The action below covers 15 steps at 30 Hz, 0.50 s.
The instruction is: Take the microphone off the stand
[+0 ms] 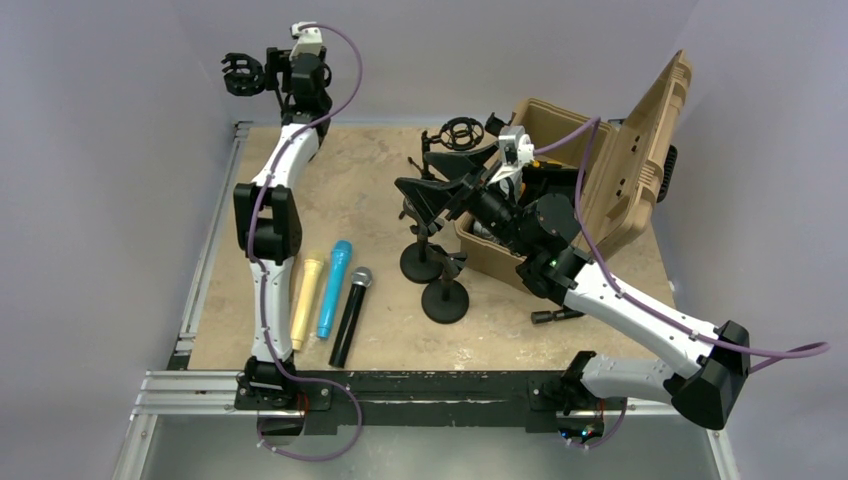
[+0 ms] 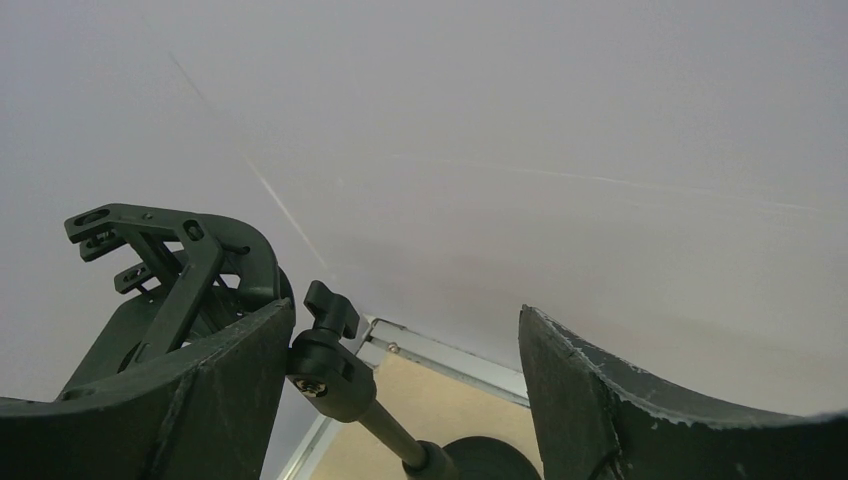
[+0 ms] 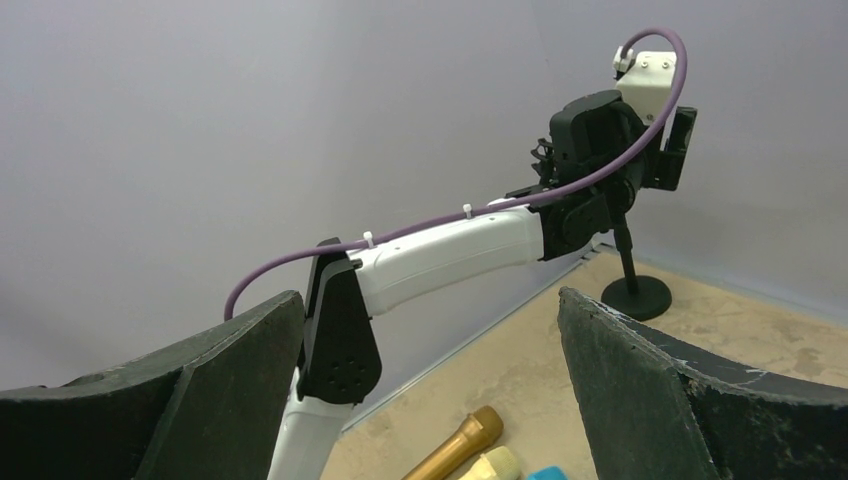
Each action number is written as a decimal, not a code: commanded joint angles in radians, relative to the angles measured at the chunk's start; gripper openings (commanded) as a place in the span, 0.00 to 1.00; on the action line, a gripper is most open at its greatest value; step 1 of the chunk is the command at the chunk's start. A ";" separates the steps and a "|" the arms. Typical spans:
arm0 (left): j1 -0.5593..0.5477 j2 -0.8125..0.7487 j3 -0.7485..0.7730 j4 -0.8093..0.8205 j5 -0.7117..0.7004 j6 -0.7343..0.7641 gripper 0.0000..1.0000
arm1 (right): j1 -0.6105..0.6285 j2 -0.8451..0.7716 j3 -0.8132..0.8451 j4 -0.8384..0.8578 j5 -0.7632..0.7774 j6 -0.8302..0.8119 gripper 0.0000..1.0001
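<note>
A black microphone stand stands in the back left corner, its base (image 3: 636, 296) on the table. Its clip (image 1: 243, 75) looks empty, as it does in the left wrist view (image 2: 170, 265). My left gripper (image 1: 276, 76) is open beside the clip. In the left wrist view (image 2: 405, 312) its left finger (image 2: 215, 390) touches the stand's knobbed joint (image 2: 325, 365), while the right finger is apart. My right gripper (image 1: 412, 170) is open and empty above the middle stands, also shown in its own view (image 3: 430, 295). A cream (image 1: 305, 300), a blue (image 1: 335, 288) and a black microphone (image 1: 350, 315) lie on the table.
Several black stands (image 1: 445, 298) with a shock mount (image 1: 462, 133) cluster at the middle. An open tan case (image 1: 610, 170) stands at the back right. A gold microphone (image 3: 455, 445) lies by the cream one. The left arm (image 3: 450, 255) spans the left side.
</note>
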 commanded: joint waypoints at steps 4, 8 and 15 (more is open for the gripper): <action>-0.002 0.040 -0.040 -0.316 0.098 -0.144 0.77 | -0.006 -0.029 -0.027 0.073 -0.008 0.010 0.96; 0.005 0.030 -0.029 -0.408 0.140 -0.180 0.76 | -0.006 -0.032 -0.036 0.086 -0.012 0.009 0.96; 0.027 0.036 0.032 -0.635 0.247 -0.261 0.74 | -0.006 -0.050 -0.061 0.125 -0.018 0.008 0.96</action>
